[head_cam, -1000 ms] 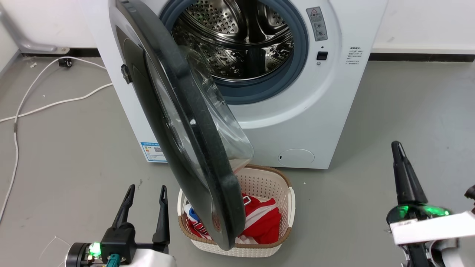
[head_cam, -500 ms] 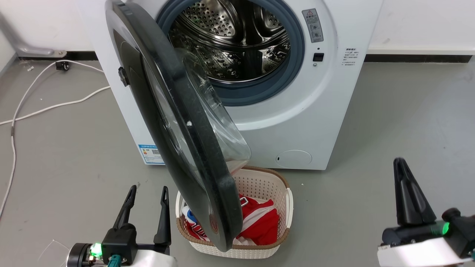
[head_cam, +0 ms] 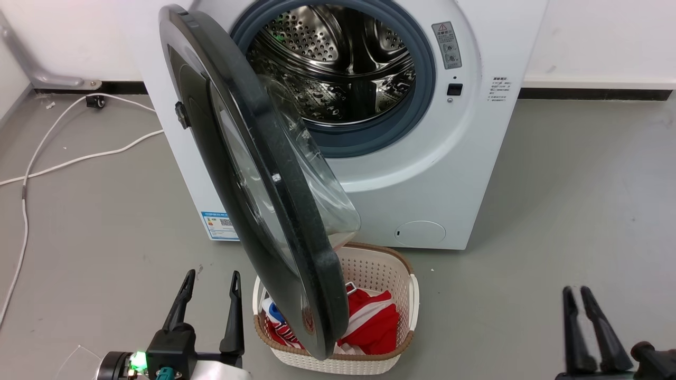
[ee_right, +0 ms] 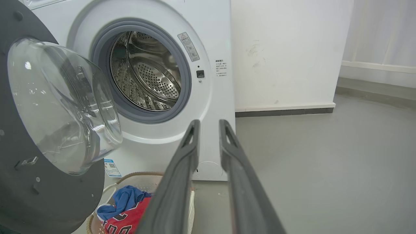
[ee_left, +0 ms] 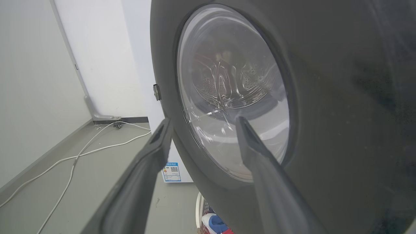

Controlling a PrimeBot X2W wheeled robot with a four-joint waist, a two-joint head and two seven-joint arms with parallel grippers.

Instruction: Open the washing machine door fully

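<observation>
Finds the washing machine door (head_cam: 253, 211) unlatched and swung well clear of the washing machine (head_cam: 465, 174), hinged on the robot's-left side of the opening, standing approx square to the front panel w/ its free edge aimed out toward the head camera. Shows the clear bowl window (head_cam: 322, 190) bulging off the inner face, and leaves the steel drum (head_cam: 338, 58) and grey gasket (head_cam: 367, 141) fully exposed. Hangs its low edge over the white laundry basket (head_cam: 415, 301) holding red and blue clothes (head_cam: 375, 322); can't tell whether touching the rim. Reads as partly done: access to the opening already gained, but prob more swing available toward the robot's left before the hinge stop, so not yet fully open. Puts the left gripper (head_cam: 212, 274) low and just beside the door's outer face, fingers spread wide w/ nothing between them; looks straight at that dark face and window in left wrist view, no contact visible. Sits on the side the door needs to swing toward, so likely calls for either a hook-and-pull there or a push on the inner face from the other side. Puts the right gripper (head_cam: 574, 289) at lower right, well apart from door and machine, fingers drawn narrow w/ a slim gap, holding nothing. Farther out, takes in grey floor (head_cam: 581, 184) and a white cable (head_cam: 79, 157) trailing by the wall at left.
</observation>
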